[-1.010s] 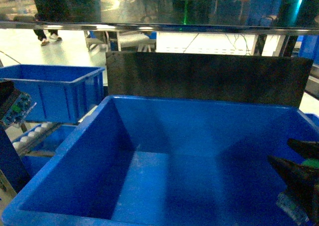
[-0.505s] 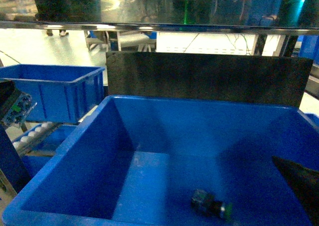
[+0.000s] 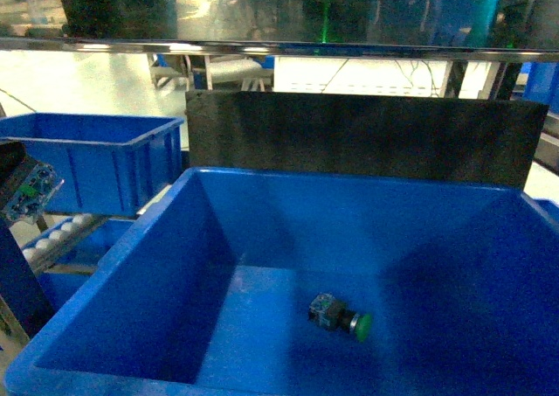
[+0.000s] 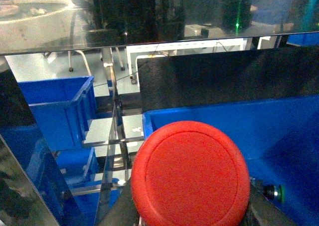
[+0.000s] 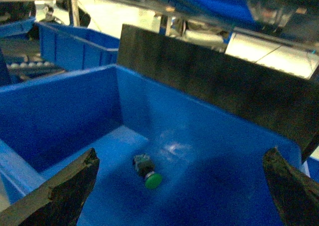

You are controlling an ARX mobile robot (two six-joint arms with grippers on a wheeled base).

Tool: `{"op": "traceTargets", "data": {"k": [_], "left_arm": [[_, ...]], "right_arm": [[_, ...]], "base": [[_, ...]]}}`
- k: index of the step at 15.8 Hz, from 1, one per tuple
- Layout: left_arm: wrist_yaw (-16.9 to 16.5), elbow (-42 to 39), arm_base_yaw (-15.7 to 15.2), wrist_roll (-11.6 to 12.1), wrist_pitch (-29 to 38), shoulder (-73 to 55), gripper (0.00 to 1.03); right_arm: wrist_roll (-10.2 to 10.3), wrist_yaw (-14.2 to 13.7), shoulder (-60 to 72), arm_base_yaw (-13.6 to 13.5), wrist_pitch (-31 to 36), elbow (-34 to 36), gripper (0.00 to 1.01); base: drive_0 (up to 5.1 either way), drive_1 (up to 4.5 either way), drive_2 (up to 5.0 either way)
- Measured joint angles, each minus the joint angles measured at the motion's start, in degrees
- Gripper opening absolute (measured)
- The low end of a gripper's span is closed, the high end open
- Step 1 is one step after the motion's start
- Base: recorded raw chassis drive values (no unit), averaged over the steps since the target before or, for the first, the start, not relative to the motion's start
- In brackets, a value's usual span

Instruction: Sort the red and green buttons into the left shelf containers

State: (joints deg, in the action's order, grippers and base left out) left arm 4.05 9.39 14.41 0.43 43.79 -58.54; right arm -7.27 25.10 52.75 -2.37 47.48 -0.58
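Note:
The green button lies on its side on the floor of the large blue container, green cap pointing right. From the right wrist the green button sits low between the wide-open fingers of my right gripper, which hovers above the container wall holding nothing. My right gripper is out of the head view. My left gripper is shut on the red button, whose round cap fills the lower middle of the left wrist view. The green button shows beyond it.
A second blue container stands at the back left on a roller rack. A dark upright panel rises behind the large container. A metal shelf rail crosses overhead. The end of my left arm shows at the left edge.
The green button left my right gripper, dropped into the large container and rolled up and left. My right gripper drew back out of the head view.

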Motion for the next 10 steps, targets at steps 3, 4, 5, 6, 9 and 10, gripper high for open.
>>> {"op": "traceTargets", "data": {"k": [3, 4, 5, 6, 9, 10], "left_arm": [[-0.02, 0.00, 0.00, 0.02, 0.00, 0.00, 0.25], [0.00, 0.00, 0.00, 0.00, -0.02, 0.00, 0.25], [0.00, 0.00, 0.00, 0.00, 0.00, 0.00, 0.25], [0.00, 0.00, 0.00, 0.02, -0.02, 0.00, 0.25], [0.00, 0.00, 0.00, 0.02, -0.02, 0.00, 0.25], [0.00, 0.00, 0.00, 0.00, -0.02, 0.00, 0.25]], "right_arm": [[4.44, -0.61, -33.44, 0.59, -25.81, -0.09, 0.98], [4.92, 0.17, -41.38, 1.44, -32.83, -0.20, 0.98], [4.92, 0.39, -46.12, 2.49, -36.72, -0.33, 0.98], [4.92, 0.79, -48.39, 3.63, -38.99, -0.79, 0.98], [4.92, 0.92, -48.24, 3.56, -39.15, -1.01, 0.98], [4.92, 0.92, -48.24, 3.56, -39.12, -1.01, 0.98]], "base": [[0.0, 0.00, 0.0], [0.0, 0.00, 0.0], [0.0, 0.00, 0.0], [0.0, 0.00, 0.0], [0.0, 0.00, 0.0], [0.0, 0.00, 0.0]]}}
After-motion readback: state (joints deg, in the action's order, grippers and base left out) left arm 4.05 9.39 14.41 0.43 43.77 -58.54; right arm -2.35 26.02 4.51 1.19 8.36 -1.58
